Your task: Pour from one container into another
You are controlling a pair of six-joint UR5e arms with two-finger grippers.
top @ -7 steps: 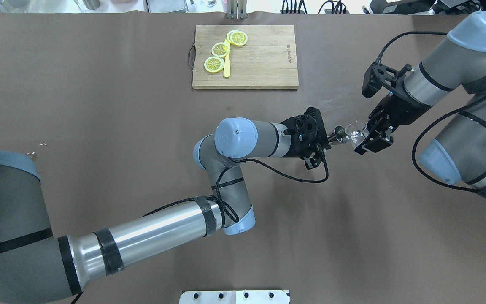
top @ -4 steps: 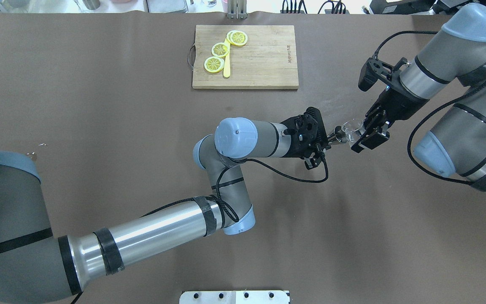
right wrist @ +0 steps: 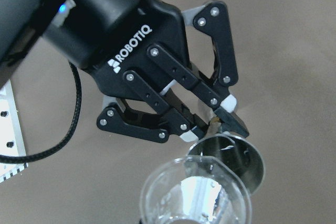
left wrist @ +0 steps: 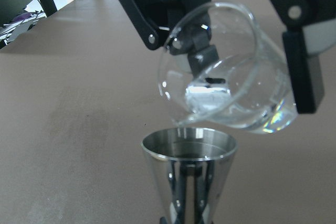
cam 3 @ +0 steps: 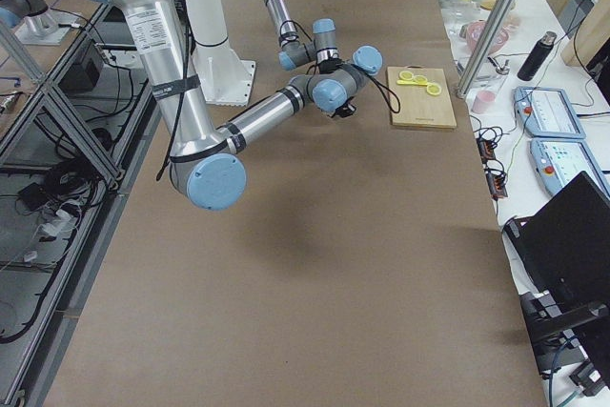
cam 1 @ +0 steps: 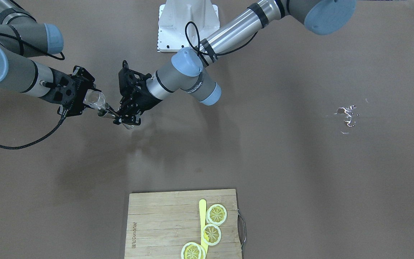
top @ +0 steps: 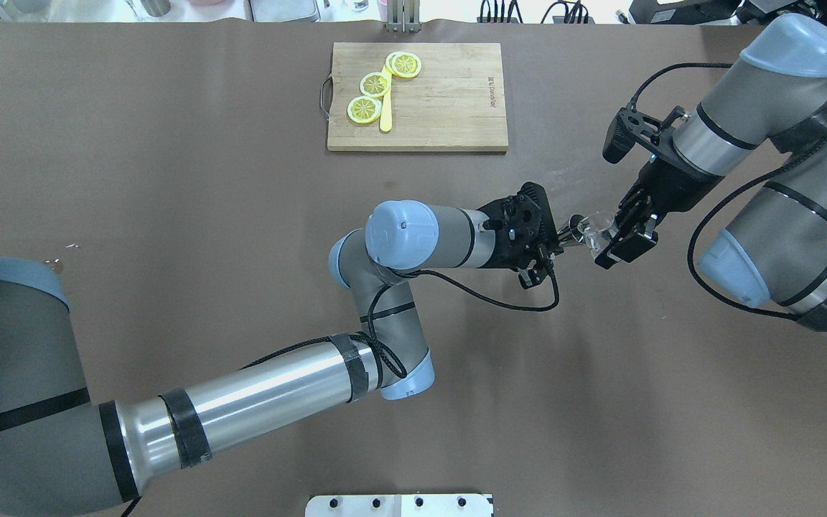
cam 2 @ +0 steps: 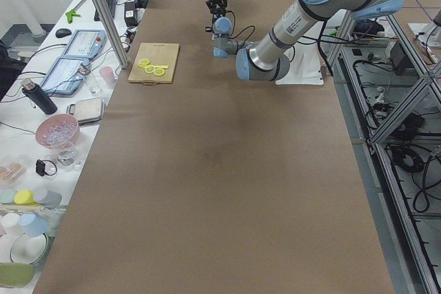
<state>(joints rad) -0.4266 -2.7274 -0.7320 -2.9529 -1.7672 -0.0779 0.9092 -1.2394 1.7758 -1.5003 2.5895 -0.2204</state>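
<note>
Slightly right of the table's middle, the left gripper [top: 563, 240] clamps a steel jigger [left wrist: 189, 171] by its lower part, mouth up. The right gripper [top: 611, 240] is closed around a clear glass beaker [left wrist: 226, 77], tilted so its lip hangs just over the jigger's mouth (clear liquid pools in its low side). Farther back lies a cutting board [top: 449, 100] with lemon slices [top: 365, 109].
</note>
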